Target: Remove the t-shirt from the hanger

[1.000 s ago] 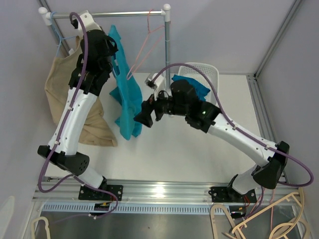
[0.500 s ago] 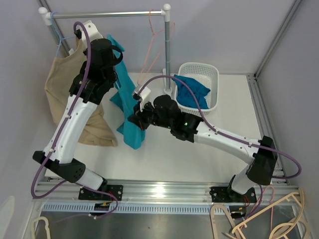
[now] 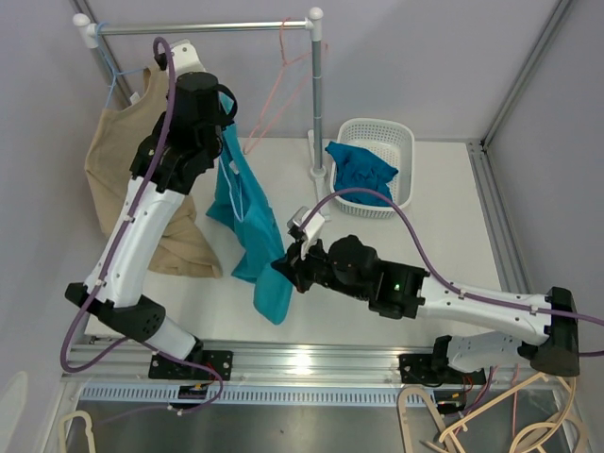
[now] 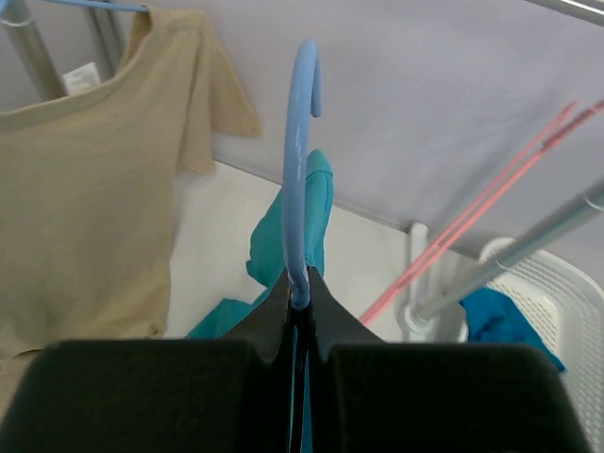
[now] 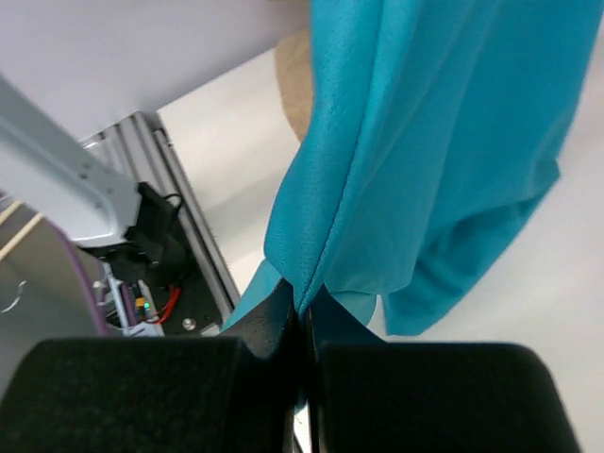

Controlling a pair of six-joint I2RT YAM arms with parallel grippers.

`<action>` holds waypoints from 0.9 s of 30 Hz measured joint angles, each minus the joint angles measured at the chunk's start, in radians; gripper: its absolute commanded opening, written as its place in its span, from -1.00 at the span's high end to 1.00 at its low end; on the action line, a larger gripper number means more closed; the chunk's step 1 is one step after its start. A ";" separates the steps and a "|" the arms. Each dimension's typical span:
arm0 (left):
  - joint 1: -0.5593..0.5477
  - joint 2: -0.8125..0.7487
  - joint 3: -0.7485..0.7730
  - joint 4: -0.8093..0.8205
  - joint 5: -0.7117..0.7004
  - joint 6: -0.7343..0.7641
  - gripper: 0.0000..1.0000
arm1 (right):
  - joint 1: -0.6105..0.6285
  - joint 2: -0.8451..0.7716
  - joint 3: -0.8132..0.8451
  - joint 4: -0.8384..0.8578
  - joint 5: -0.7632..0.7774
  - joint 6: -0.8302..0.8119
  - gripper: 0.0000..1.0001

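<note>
Well in front of the rail (image 3: 208,27), the right claw (image 3: 283,267) is clamped on the low hem of the teal t-shirt (image 3: 247,212). The t-shirt stretches up to the blue hanger (image 4: 300,189). The left claw (image 4: 300,297) grips the hanger's neck, with the hook clear of the rail.

Teal t-shirt (image 3: 250,236) on lt-blue hanger (image 4: 300,142), long diag drape

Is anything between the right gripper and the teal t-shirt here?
Nothing visible: the right gripper is shut on the lower edge of the teal t-shirt, while the left gripper holds the blue hanger.
</note>
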 measured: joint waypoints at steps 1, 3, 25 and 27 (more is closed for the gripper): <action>-0.007 0.001 0.022 -0.032 0.023 -0.007 0.99 | -0.010 0.000 -0.004 -0.002 0.011 0.006 1.00; -0.031 -0.012 0.051 -0.093 0.055 -0.017 0.99 | -0.032 0.018 -0.005 -0.008 0.028 0.012 1.00; -0.162 -0.879 -0.537 -0.348 0.362 -0.056 0.99 | -0.322 0.096 0.252 -0.214 0.161 0.035 1.00; -0.161 -0.854 -0.540 -0.350 0.364 -0.054 0.99 | -0.373 0.102 0.346 -0.227 0.166 0.019 1.00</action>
